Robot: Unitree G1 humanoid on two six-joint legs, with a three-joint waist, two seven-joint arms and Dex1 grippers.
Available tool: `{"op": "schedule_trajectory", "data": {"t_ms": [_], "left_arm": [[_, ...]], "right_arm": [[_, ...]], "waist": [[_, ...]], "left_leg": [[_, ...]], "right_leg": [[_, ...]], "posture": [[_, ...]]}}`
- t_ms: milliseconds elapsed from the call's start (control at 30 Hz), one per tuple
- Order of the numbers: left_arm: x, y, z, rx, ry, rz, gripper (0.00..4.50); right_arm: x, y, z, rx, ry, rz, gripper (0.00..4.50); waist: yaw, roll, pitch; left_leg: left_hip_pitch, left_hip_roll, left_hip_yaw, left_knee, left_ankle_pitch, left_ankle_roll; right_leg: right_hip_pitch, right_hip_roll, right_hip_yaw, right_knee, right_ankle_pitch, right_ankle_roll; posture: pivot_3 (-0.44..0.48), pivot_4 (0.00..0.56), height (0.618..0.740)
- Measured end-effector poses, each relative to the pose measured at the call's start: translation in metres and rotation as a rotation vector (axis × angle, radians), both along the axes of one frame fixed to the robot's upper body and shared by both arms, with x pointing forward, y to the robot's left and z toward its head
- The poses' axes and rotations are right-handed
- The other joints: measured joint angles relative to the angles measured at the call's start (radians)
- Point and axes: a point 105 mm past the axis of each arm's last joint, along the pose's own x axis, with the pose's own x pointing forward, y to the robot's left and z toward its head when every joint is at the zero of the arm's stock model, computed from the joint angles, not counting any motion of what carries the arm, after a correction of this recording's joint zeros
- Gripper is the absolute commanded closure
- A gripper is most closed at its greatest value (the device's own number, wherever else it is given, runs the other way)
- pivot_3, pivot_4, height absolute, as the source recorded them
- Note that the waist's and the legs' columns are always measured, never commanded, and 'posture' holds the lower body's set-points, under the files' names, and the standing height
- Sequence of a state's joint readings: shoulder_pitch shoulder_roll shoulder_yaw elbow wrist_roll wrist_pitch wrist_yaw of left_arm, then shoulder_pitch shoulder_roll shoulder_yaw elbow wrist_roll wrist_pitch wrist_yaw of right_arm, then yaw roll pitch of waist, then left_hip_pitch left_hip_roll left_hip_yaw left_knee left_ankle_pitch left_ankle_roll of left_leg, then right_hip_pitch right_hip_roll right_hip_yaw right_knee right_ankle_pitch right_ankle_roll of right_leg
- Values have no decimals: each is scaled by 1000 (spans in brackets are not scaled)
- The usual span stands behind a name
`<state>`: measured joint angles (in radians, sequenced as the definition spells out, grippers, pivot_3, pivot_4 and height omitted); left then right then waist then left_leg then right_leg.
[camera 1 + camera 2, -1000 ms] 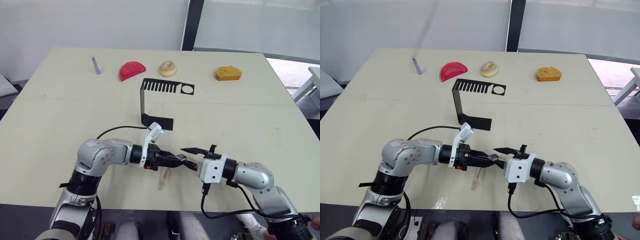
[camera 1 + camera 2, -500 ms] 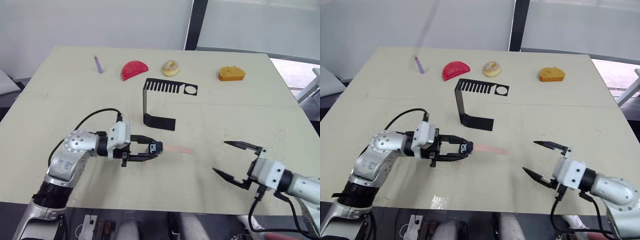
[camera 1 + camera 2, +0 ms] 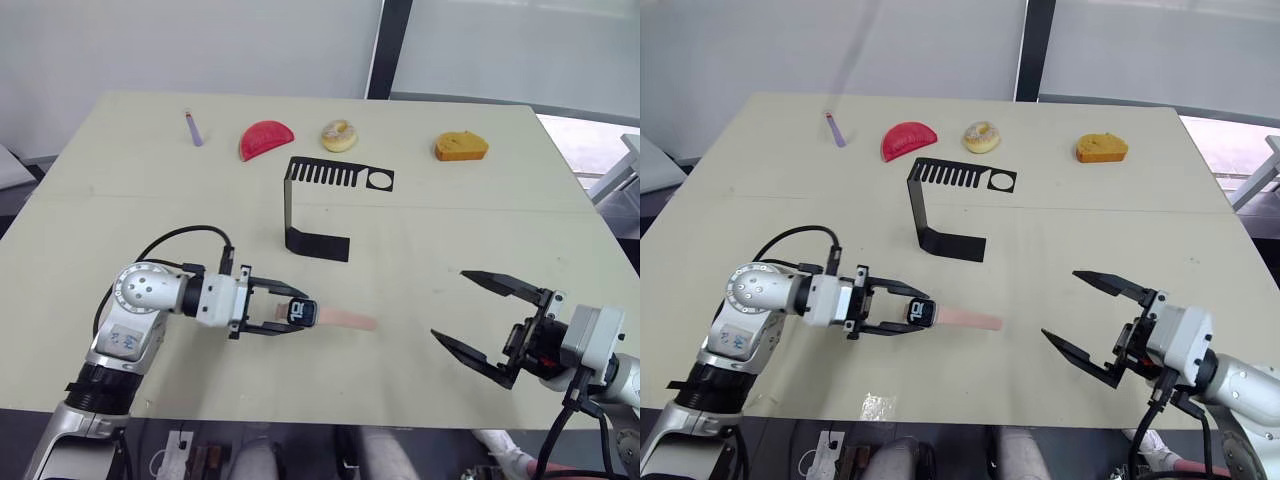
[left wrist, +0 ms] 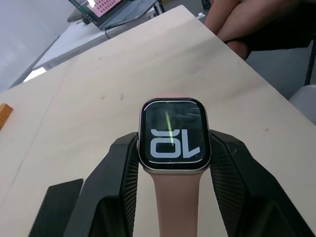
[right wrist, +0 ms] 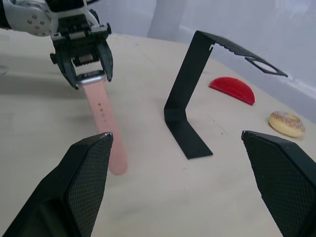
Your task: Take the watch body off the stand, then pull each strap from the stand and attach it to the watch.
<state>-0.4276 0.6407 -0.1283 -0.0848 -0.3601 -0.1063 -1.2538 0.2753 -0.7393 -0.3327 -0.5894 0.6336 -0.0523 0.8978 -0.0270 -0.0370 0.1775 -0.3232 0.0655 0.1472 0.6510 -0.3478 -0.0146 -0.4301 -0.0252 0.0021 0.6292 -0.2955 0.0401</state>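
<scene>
Left gripper (image 3: 293,315) clamped on the watch body (image 3: 301,312), case pinched between both fingers, screen up. One pink strap (image 3: 345,319) attached, trailing toward 3 o'clock over the table (image 3: 450,230). Second strap hard to make out. Stand (image 3: 318,205) at 12 o'clock from the watch. Right gripper (image 3: 480,318) spread wide, grasping nothing.

Head stereo pair looks down over the table (image 3: 480,230); both wrist cameras look close along it, sharing the watch body (image 4: 173,134)
</scene>
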Motion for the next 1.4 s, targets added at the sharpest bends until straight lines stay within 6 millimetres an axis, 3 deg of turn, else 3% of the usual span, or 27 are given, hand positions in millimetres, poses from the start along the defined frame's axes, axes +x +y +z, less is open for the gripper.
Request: {"op": "schedule_trajectory", "data": {"t_ms": [133, 333, 433, 600, 767, 933, 967, 1067, 1167, 1333, 1400], "left_arm": [[17, -34, -2, -6, 142, 88, 2888], [28, -72, -47, 116, 223, 148, 2888], [31, -72, -60, 175, 200, 174, 2888], [25, -53, -74, 214, 217, 207, 2888], [19, -50, -71, 214, 208, 203, 2888], [20, -55, -66, 176, 205, 215, 524], [20, -50, -62, 156, 204, 218, 46], [14, -22, -45, 73, 152, 227, 46], [2, 36, -38, 50, 167, 316, 46], [-7, 131, -34, 155, 131, 620, 46], [-15, 160, -35, 185, 123, 727, 46]], "right_arm": [[1, 3, 2, 11, 35, 29, 85], [-7, 3, -11, -28, 114, 70, 85], [-13, 4, -17, -45, 153, 98, 85], [-21, 0, -23, -65, 196, 110, 85], [-22, -5, -29, -67, 230, 110, 85], [-13, -17, -40, -80, 244, 93, 0], [-12, -20, -42, -85, 245, 94, 0], [-11, -34, -48, -105, 253, 79, 0], [-11, -60, -46, -161, 229, 29, 0], [-8, -102, -38, -263, 197, -69, 0], [-4, -117, -33, -272, 179, -127, 0]], "waist": [[8, 0, 0], [1, 0, 0], [-2, 0, 0], [0, 0, 0], [3, 0, 0], [4, 0, 0], [3, 0, 0], [-8, 0, 0], [-11, 2, 0], [0, 2, 1], [-1, 3, 1]], "left_leg": [[0, -1, 0, 1, 0, 2], [-1, -1, 1, 2, 0, 2], [0, 0, 1, 1, 0, 1], [1, 0, 1, 1, 1, 1], [1, -1, 1, 2, 0, 2], [1, -1, 0, 2, 0, 3], [1, -1, 0, 2, 0, 3], [2, 0, 2, 0, 1, 1], [5, 1, 2, -1, 1, -1], [5, 0, 1, 0, -2, 6], [5, -1, 2, -1, -3, 7]], "right_leg": [[1, 0, 1, -1, 1, 2], [0, 1, 1, -2, 1, 2], [0, 1, 1, -1, 1, 2], [1, 0, 2, 0, 1, 2], [2, -1, 2, 0, 1, 2], [2, 0, 2, 0, 1, 2], [1, 0, 1, 0, 1, 2], [1, 0, 2, 2, 0, 0], [1, 0, 1, 3, -1, -2], [2, -1, 0, 3, -1, -2], [2, -2, 0, 1, -1, -2]], "posture": [[0, 150, 740], [0, 150, 740], [0, 150, 740], [0, 150, 740], [0, 150, 740], [0, 150, 740], [0, 150, 740], [0, 150, 740], [0, 150, 740], [0, 150, 740], [0, 150, 740]]}}
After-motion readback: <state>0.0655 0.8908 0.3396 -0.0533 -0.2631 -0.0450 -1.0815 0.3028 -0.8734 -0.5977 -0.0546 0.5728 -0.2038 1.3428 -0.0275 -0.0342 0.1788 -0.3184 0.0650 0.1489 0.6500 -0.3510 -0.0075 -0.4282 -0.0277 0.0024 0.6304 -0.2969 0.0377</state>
